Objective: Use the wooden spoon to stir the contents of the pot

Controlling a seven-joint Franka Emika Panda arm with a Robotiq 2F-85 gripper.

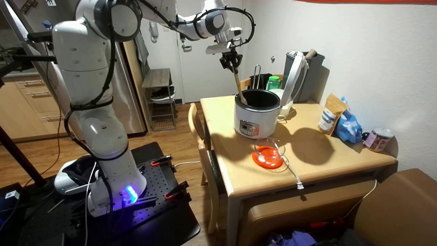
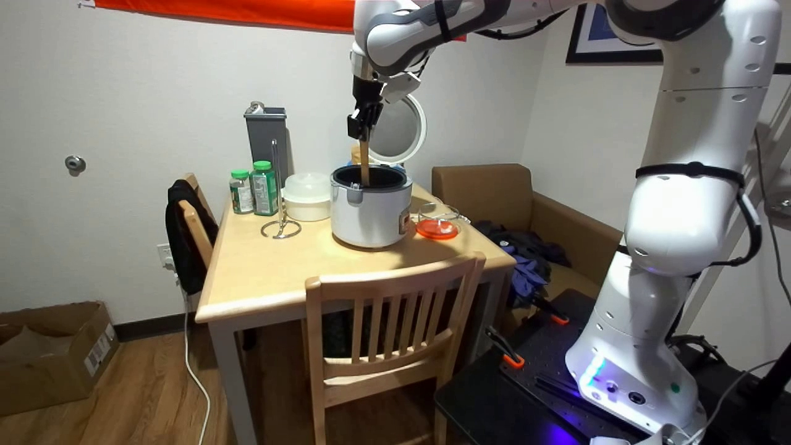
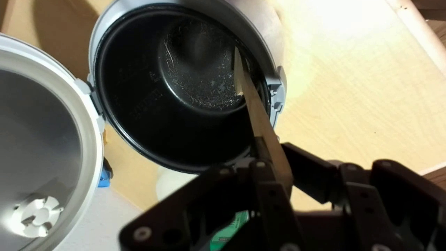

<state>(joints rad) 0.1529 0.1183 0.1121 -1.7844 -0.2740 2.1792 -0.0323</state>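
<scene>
The pot is a white rice cooker [image 1: 264,119] on the table, also in the other views [image 2: 371,216] [image 3: 139,87]. Its lid [image 1: 294,77] is hinged open. The dark inner bowl shows only pale specks and thin strands on its floor in the wrist view. My gripper [image 1: 234,65] is above the pot's rim, on the side away from the lid, and shows in the wrist view [image 3: 273,155]. It is shut on the upper handle of the wooden spoon [image 3: 259,115]. The spoon [image 1: 239,85] slants down into the pot, its lower end near the inner wall [image 2: 364,157].
An orange dish with a clear bowl [image 1: 268,160] and a cord plug [image 1: 299,184] lie near the pot. A metal stand [image 2: 281,228], green-capped bottles [image 2: 264,188] and a white container [image 2: 307,201] stand beside it. A chair [image 2: 395,278] is at the table. Bags [image 1: 333,114] lie by the wall.
</scene>
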